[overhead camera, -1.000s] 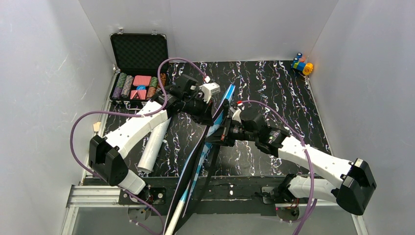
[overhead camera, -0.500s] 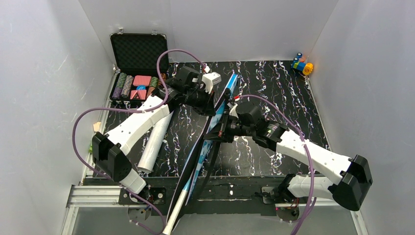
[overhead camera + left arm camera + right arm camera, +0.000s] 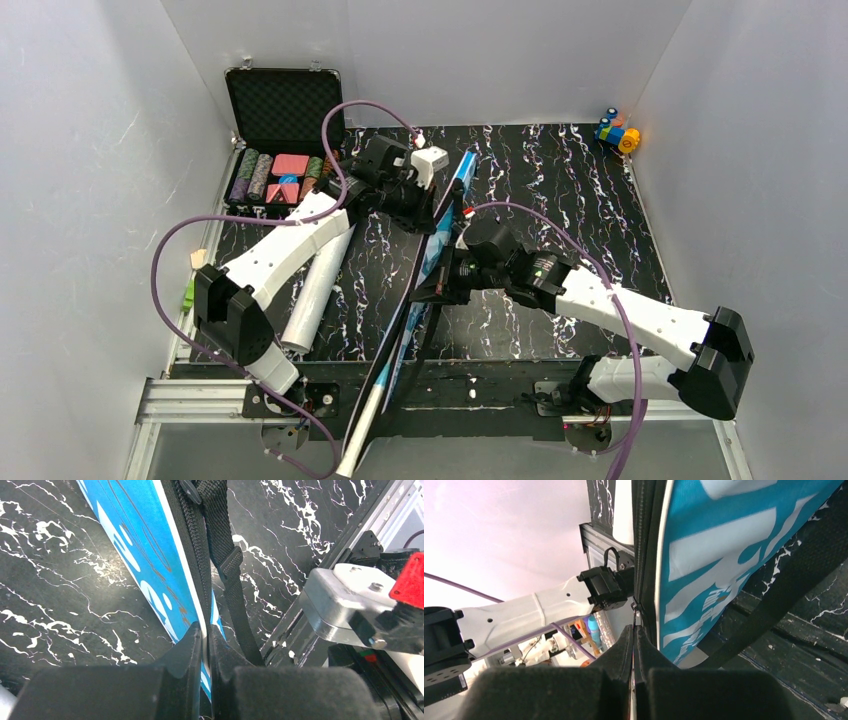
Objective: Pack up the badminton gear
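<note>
The blue racket-shaped bag point(image 3: 440, 240) stands on its long edge, slanting from the mat's middle down past the near rail. A white racket handle point(image 3: 358, 432) pokes out of its near end. My left gripper point(image 3: 432, 212) is shut on the bag's white-piped edge point(image 3: 200, 615), next to the black strap point(image 3: 226, 560). Lower along the bag, my right gripper point(image 3: 437, 290) is shut on the zipper pull point(image 3: 634, 614), right beside the black zipper and the blue printed panel point(image 3: 724, 555). The long white tube point(image 3: 315, 290) lies on the mat under the left arm.
An open black case of poker chips point(image 3: 280, 165) stands at the back left. Small coloured toy blocks point(image 3: 618, 133) sit in the back right corner. White walls close in three sides. The metal rail point(image 3: 200, 395) runs along the near edge.
My right gripper has slid down-left along the bag's edge toward the near rail. The left gripper shifted slightly toward the back, still pinching the bag, which now stands a little straighter.
</note>
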You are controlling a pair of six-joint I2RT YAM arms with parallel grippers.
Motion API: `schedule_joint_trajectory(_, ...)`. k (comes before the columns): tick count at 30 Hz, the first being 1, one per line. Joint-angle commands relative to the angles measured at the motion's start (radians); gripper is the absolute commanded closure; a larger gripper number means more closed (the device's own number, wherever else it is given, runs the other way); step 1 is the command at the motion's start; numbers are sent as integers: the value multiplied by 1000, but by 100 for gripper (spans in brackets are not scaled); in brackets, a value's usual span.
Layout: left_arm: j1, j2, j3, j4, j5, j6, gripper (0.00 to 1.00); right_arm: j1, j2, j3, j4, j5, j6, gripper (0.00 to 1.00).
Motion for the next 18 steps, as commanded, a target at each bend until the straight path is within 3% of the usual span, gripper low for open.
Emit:
schedule_joint_trajectory(1,57,18,78,125,-87,31,100,50,-33,59,20,-142,21,99)
schedule_joint_trajectory(18,154,113,182,126,-103,39,100,95,-137,14,-181,-245,10,99)
